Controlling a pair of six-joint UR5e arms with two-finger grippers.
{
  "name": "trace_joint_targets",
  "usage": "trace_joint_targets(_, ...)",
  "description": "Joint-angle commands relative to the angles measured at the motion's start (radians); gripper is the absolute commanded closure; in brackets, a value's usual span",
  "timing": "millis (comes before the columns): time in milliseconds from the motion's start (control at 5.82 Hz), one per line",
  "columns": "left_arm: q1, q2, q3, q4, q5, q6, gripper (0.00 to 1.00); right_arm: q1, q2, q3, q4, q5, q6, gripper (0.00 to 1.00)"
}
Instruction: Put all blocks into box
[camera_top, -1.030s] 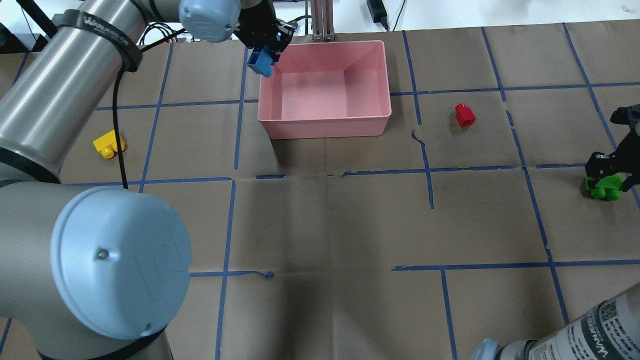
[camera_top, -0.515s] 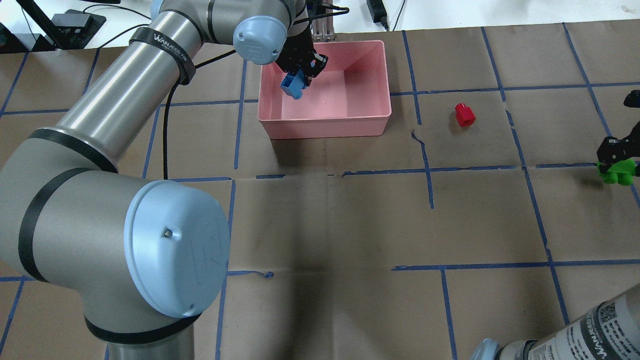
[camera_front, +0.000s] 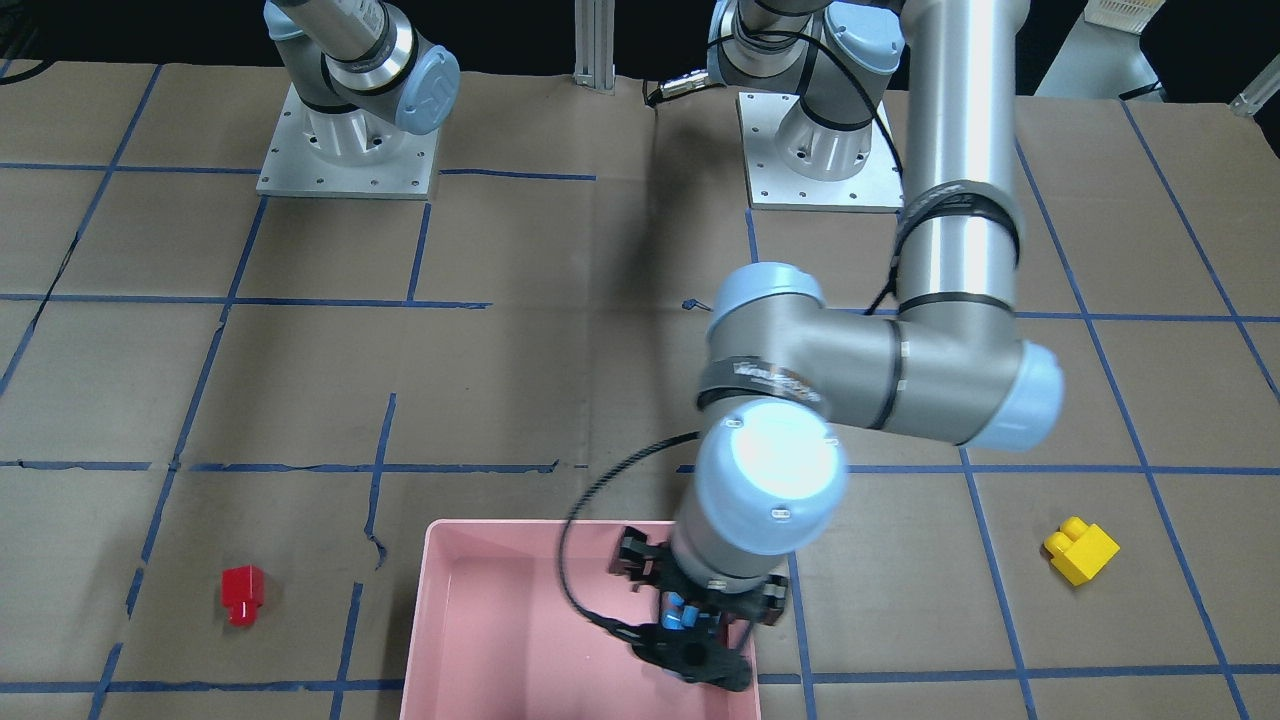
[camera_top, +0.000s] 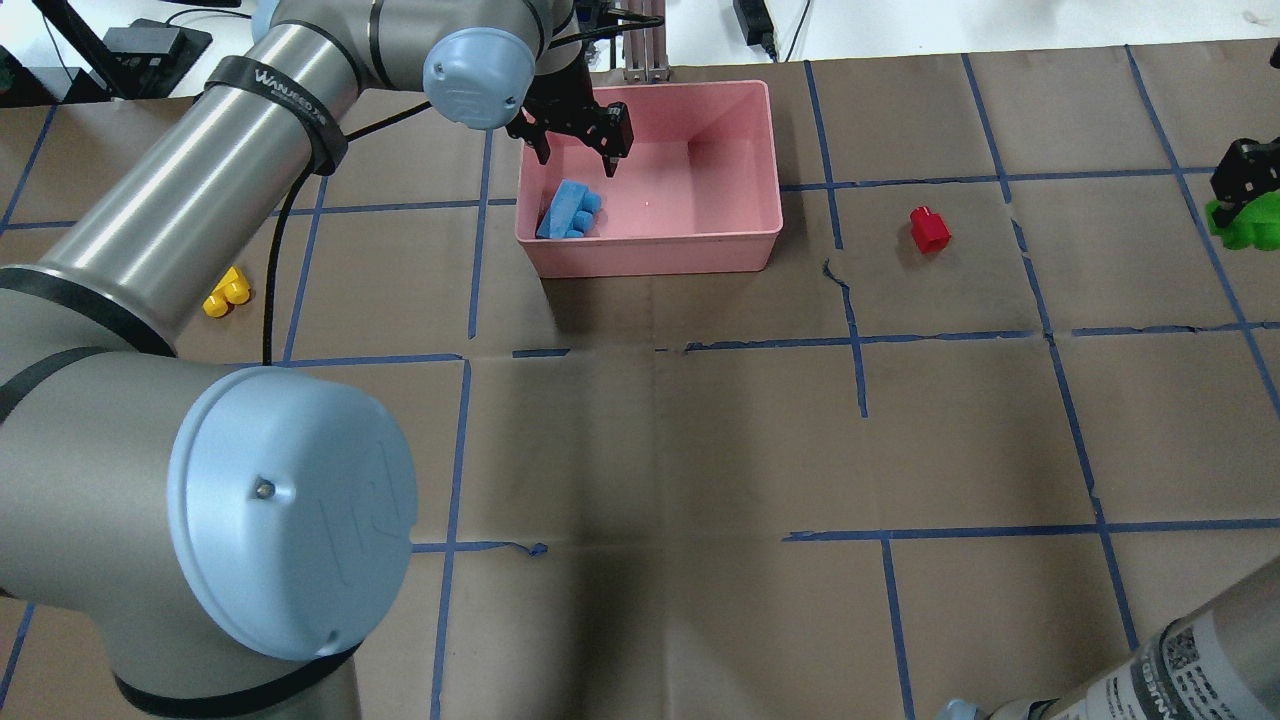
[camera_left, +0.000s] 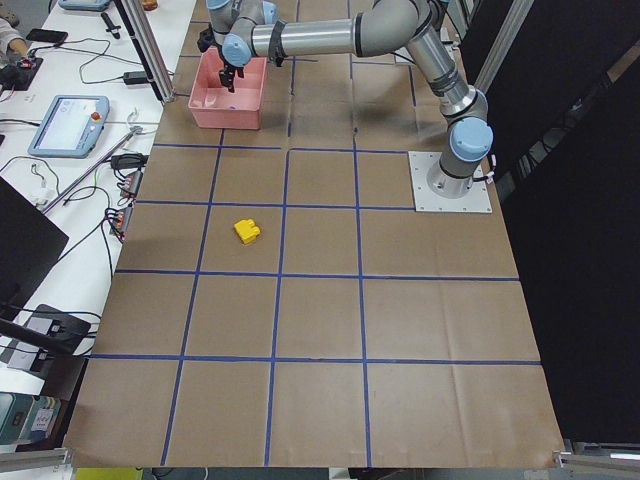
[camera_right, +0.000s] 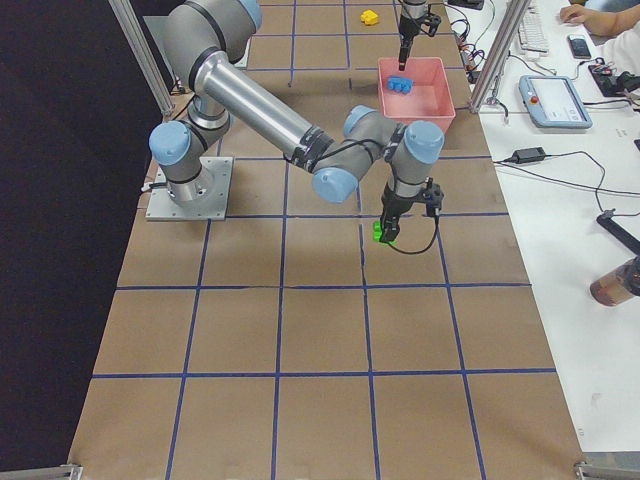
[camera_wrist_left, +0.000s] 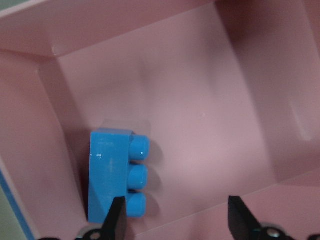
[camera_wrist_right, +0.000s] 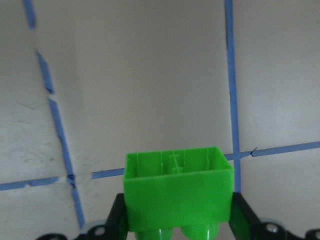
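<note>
The small yellow studded brick (camera_top: 225, 294) lies on the brown paper worktop (camera_top: 650, 440). The left pincer (camera_top: 577, 150) hangs spread over the shallow pink plastic box (camera_top: 648, 246), where the light blue brick (camera_top: 569, 210) lies. The small red brick (camera_top: 929, 229) stands alone. The right pincer (camera_top: 1243, 190) pinches the green brick (camera_top: 1245, 225).

Inside the pink box (camera_top: 770, 150), you have open floor everywhere except beside the left wall, where the blue block (camera_top: 568, 210) lies; the left gripper (camera_top: 578, 140) hangs over that end, jaws apart.
</note>
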Motion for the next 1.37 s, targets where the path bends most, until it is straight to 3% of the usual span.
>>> trace_joint_targets(0,0.153,0.116,-0.124,-0.003,-0.001,0.185,0.01,0.215,-0.001,-0.099,0.079,0.004,0.109,0.75)
trace_joint_targets(343,0.321,0.178,-0.232,-0.003,0.020,0.470,0.01,0.499,0.014,-0.148,0.075,0.007,0.354,0.75)
trace_joint_targets(515,0.390,0.181,-0.261,0.002,0.122,0.624,0.01,0.611,0.052,-0.187,0.069,0.047,0.469,0.75)
trace_joint_targets(687,0.448,0.178,-0.290,0.014,0.130,0.764,0.01,0.694,0.110,-0.246,0.064,0.059,0.573,0.75)
trace_joint_targets(859,0.511,0.176,-0.321,0.037,0.152,0.886,0.01,0.753,0.184,-0.320,0.061,0.059,0.640,0.76)
trace_joint_targets(1202,0.609,0.156,-0.410,0.209,0.152,1.085,0.01,0.764,0.267,-0.346,0.008,0.056,0.650,0.76)
